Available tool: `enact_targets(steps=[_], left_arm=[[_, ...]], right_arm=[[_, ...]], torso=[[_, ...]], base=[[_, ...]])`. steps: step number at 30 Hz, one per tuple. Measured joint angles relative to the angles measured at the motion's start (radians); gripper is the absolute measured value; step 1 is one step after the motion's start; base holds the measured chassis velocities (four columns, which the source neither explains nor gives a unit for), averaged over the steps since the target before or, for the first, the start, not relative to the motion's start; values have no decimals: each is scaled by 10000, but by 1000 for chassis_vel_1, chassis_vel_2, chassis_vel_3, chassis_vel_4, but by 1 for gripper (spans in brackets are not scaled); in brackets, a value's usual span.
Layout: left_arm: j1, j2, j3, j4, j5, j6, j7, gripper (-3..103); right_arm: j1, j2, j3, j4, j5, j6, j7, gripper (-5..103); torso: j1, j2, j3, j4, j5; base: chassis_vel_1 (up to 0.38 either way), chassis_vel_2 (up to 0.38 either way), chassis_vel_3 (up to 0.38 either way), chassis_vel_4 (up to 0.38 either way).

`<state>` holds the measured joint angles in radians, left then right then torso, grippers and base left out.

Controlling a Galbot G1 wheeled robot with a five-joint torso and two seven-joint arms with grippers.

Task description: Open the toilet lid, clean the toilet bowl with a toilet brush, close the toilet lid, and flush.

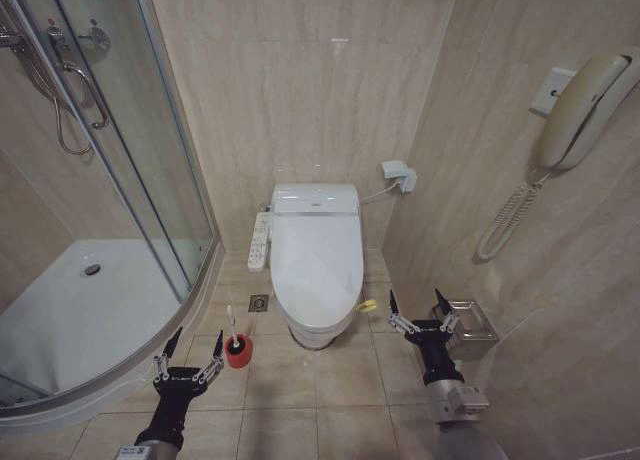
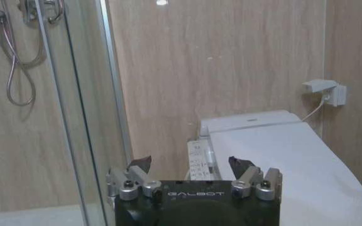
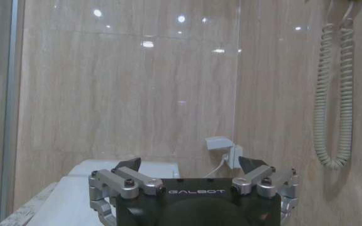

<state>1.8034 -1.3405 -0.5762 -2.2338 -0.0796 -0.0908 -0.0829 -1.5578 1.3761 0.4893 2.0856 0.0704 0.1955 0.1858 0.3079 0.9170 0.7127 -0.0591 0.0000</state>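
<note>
The white toilet lid (image 1: 316,255) lies shut over the toilet bowl, which is hidden beneath it; the lid (image 2: 294,165) also shows in the left wrist view. The toilet brush (image 1: 236,346), a thin pale handle in a round red holder, stands on the floor tiles left of the toilet. My left gripper (image 1: 188,352) hovers open just left of and nearer than the brush, nothing between its fingers (image 2: 139,165). My right gripper (image 1: 418,310) is open at the toilet's right front, with bare fingers (image 3: 126,165).
A long white button panel (image 1: 259,242) runs along the toilet's left side. A glass shower enclosure (image 1: 130,180) with a white tray (image 1: 90,310) fills the left. A metal box (image 1: 470,322) sits by the right wall under a wall phone (image 1: 575,110). A small yellow object (image 1: 369,305) lies on the floor.
</note>
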Motion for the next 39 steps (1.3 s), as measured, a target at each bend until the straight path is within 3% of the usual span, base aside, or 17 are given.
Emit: enact_targets(steps=[28, 30, 31, 33, 36, 37, 39], left_arm=[[-36, -17, -41, -6, -84, 139, 12, 82], [-254, -118, -302, -120, -525, 814, 95, 82], [-353, -169, -416, -180, -738, 1143, 142, 97], [-440, -213, -513, -228, -916, 1412, 181, 97], [-802, -390, -937, -430, -1675, 2584, 349, 97], [-802, -390, -937, -430, -1675, 2584, 349, 97], [-1082, -521, -1277, -544, -2229, 3393, 578, 100]], right_arm=[[0, 0, 0, 0, 0, 0, 0, 100], [0, 0, 0, 1, 0, 0, 0, 100], [0, 0, 1, 0, 0, 0, 0, 100], [0, 0, 0, 0, 0, 0, 0, 100], [1, 0, 0, 0, 0, 0, 0, 100], [1, 0, 0, 0, 0, 0, 0, 100], [0, 0, 1, 0, 0, 0, 0, 100]], torso=[[0, 0, 0, 0, 0], [0, 0, 0, -1, 0], [0, 0, 0, 0, 0], [0, 0, 0, 0, -1], [0, 0, 0, 0, 0], [0, 0, 0, 0, 0], [0, 0, 0, 0, 1]], base=[[0, 0, 0, 0], [0, 0, 0, 0], [0, 0, 0, 0], [0, 0, 0, 0], [0, 0, 0, 0], [0, 0, 0, 0], [0, 0, 0, 0]])
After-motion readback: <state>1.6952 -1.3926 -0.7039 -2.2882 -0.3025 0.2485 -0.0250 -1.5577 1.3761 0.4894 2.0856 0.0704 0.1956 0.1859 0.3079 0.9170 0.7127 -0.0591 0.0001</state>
